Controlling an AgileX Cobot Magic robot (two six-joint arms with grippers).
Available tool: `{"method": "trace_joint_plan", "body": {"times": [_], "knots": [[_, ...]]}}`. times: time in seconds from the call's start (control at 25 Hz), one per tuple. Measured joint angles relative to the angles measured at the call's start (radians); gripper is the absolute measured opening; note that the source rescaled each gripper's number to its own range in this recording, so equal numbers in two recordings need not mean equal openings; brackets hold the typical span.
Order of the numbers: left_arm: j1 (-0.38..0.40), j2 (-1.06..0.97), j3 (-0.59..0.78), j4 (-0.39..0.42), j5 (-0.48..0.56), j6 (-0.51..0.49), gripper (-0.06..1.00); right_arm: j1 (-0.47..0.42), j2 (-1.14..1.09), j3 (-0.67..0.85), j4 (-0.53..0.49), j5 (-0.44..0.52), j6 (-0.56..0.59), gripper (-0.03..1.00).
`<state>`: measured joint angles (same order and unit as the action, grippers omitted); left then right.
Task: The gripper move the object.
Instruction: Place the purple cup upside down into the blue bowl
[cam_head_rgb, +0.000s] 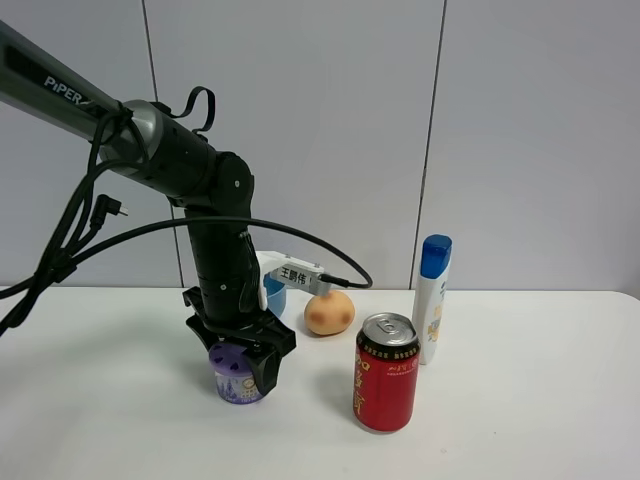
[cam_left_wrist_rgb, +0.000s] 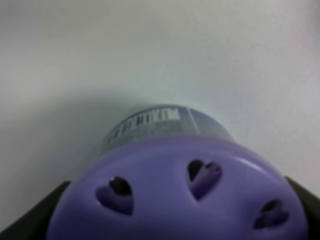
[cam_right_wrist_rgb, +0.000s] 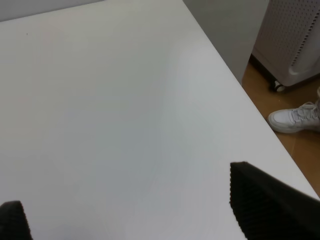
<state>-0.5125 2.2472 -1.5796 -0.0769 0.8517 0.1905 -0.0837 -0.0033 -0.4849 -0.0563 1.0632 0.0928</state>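
The object, a small purple tub (cam_head_rgb: 238, 380) with a holed lid, stands on the white table (cam_head_rgb: 520, 400) at the front left. My left gripper (cam_head_rgb: 238, 360) comes down over it, with a black finger on each side of the lid. In the left wrist view the purple lid (cam_left_wrist_rgb: 180, 195) fills the lower frame, and the black fingers (cam_left_wrist_rgb: 30, 217) press against its two sides. My right gripper (cam_right_wrist_rgb: 125, 200) is open and empty over bare table, its black fingertips (cam_right_wrist_rgb: 260, 200) wide apart. It does not show in the exterior view.
A red can (cam_head_rgb: 386, 372) stands right of the tub, with a white bottle with a blue cap (cam_head_rgb: 432, 298) behind it. A tan round fruit (cam_head_rgb: 329, 313) and a blue bowl (cam_head_rgb: 273, 295) lie behind the arm. In the right wrist view the table edge (cam_right_wrist_rgb: 235, 85) drops to the floor, a shoe (cam_right_wrist_rgb: 295, 117) and a white appliance (cam_right_wrist_rgb: 295, 40).
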Motion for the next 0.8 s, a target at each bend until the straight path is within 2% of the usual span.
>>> {"method": "trace_joint_plan", "body": {"times": [0.2,0.4,0.48,0.6,0.8], "knots": [[0.0,-0.004,-0.082,0.0,0.105,0.0,0.01,0.0,0.0,0.0,0.0,0.0,0.0,1.0],[0.0,-0.024,-0.288,0.005,0.27,0.0,0.01,0.0,0.0,0.0,0.0,0.0,0.0,1.0],[-0.001,-0.028,-0.373,0.015,0.304,0.0,0.01,0.0,0.0,0.0,0.0,0.0,0.0,1.0],[0.004,-0.031,-0.473,0.05,0.298,0.0,0.01,0.0,0.0,0.0,0.0,0.0,0.0,1.0],[0.04,-0.029,-0.521,0.09,0.184,0.0,0.01,0.0,0.0,0.0,0.0,0.0,0.0,1.0]]}}
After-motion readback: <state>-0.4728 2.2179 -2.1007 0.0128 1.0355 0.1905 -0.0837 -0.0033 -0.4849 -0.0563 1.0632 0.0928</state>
